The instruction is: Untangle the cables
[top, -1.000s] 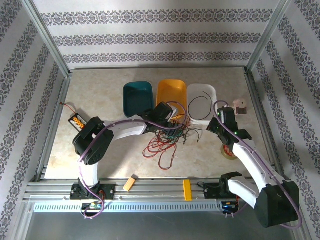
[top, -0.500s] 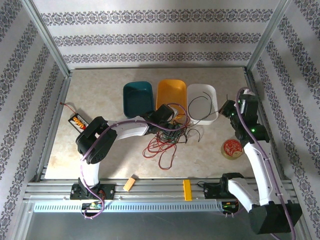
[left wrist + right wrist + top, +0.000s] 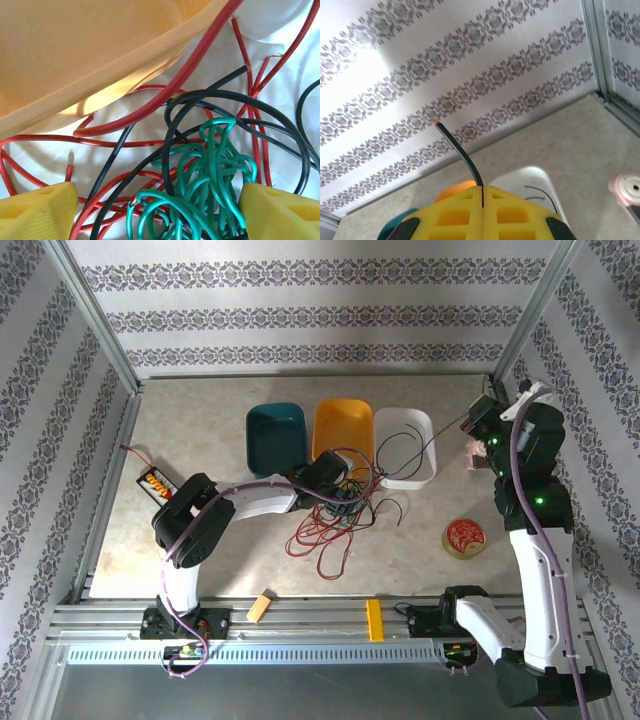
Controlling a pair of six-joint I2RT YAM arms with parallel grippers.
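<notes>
Right pincer (image 3: 482, 194), clamped on a thin black wire (image 3: 451, 141), has risen, freeing that strand; left pincer (image 3: 155, 210), apart, straddles green tangled wire (image 3: 212, 175).

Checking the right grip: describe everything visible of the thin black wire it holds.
The thin black wire, smooth-coated with a bare coppery tip, is pinched in the shut, yellow-fingered right hand. Its short free end curves upward; the rest slants down over the white plastic tray to the tangle.
</notes>
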